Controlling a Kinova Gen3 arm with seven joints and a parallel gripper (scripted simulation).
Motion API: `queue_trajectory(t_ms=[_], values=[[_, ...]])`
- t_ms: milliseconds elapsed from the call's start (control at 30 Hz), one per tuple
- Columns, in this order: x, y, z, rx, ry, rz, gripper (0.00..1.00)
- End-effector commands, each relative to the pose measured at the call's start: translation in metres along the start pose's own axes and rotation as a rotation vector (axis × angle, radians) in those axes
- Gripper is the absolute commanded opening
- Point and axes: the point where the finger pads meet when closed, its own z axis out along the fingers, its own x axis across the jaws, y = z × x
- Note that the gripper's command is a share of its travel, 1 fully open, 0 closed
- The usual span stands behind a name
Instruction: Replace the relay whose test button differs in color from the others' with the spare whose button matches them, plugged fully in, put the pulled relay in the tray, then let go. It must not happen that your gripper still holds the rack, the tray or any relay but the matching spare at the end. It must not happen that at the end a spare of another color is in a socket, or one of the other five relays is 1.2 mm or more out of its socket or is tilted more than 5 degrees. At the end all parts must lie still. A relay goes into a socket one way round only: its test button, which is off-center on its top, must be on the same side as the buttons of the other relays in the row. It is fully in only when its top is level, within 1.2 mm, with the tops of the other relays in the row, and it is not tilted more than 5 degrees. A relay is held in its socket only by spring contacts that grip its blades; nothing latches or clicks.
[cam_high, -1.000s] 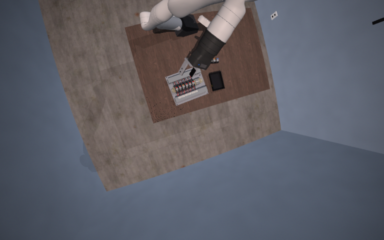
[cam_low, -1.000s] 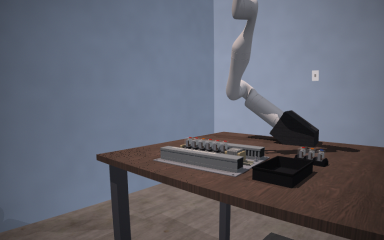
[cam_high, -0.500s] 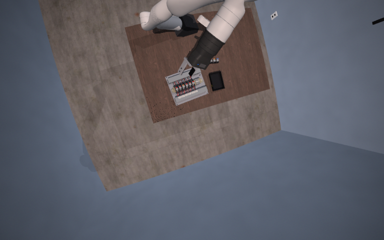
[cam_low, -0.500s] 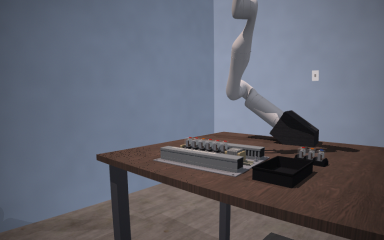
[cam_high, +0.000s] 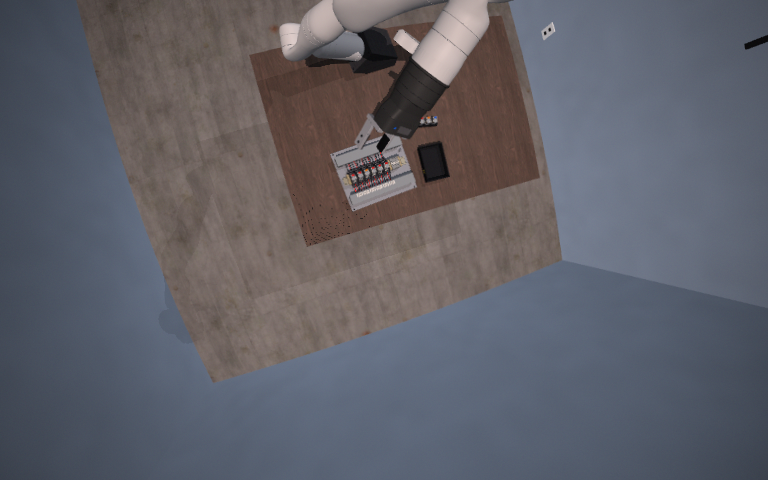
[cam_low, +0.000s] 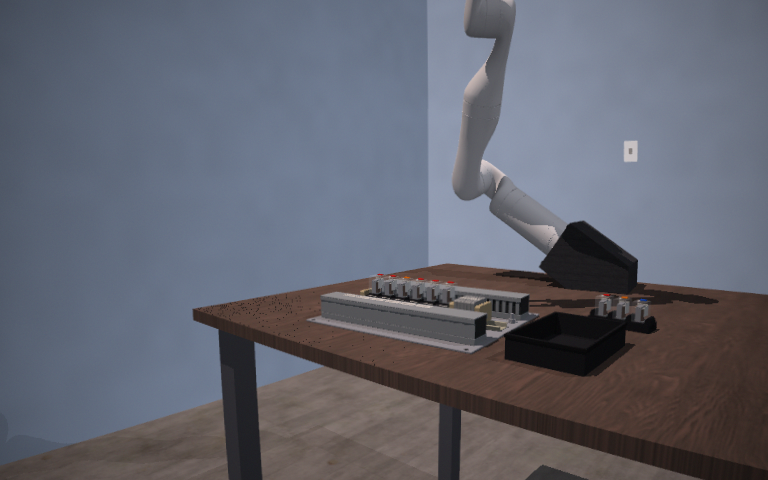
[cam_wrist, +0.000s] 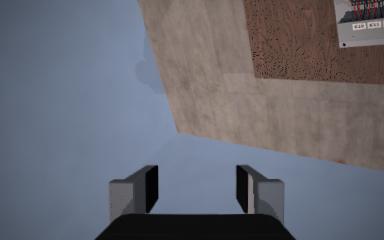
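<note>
A row of several relays stands in sockets on the grey panel (cam_high: 412, 183) (cam_low: 447, 343) (cam_wrist: 367, 41). The third relay from the left (cam_low: 403, 290) has an orange button; the others, such as its right neighbour (cam_low: 417, 292), have red ones. Three spares stand in a black holder behind the tray: red-buttoned (cam_low: 603, 307), orange-buttoned (cam_low: 622, 309) and blue-buttoned (cam_low: 641, 313). The black tray (cam_high: 445, 160) (cam_low: 543, 353) looks empty. My gripper (cam_high: 371, 144) (cam_wrist: 197, 182) is open and empty, high above the table and tilted, seen over the panel's back edge in the top view. It is out of frame in the exterior view.
Grey wire ducts (cam_low: 396, 316) flank the relay row in front and behind. Pale terminal blocks (cam_low: 471, 305) stand at its right end. The tray is right of the panel. The arm's black base (cam_low: 594, 263) stands at the back of the wooden table (cam_high: 481, 113). The wrist view mostly shows floor and wall.
</note>
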Motion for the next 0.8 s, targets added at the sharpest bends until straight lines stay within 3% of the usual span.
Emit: queue_trajectory(t_ms=[0,100,133,600,667,700,767], values=[[-0.0015,-0.0039,-0.0024,0.074,0.007,0.01,1.0],[-0.0016,-0.0042,-0.0025,0.08,0.008,0.011,1.0],[-0.0011,-0.0014,-0.001,0.006,0.001,0.001,1.0],[-0.0016,-0.0051,-0.0025,0.079,0.008,0.011,1.0],[-0.0016,-0.0051,-0.0025,0.079,0.008,0.011,1.0],[-0.0023,-0.0024,-0.0008,0.01,0.003,0.006,1.0],[-0.0021,-0.0029,-0.001,0.02,0.004,0.007,1.0]])
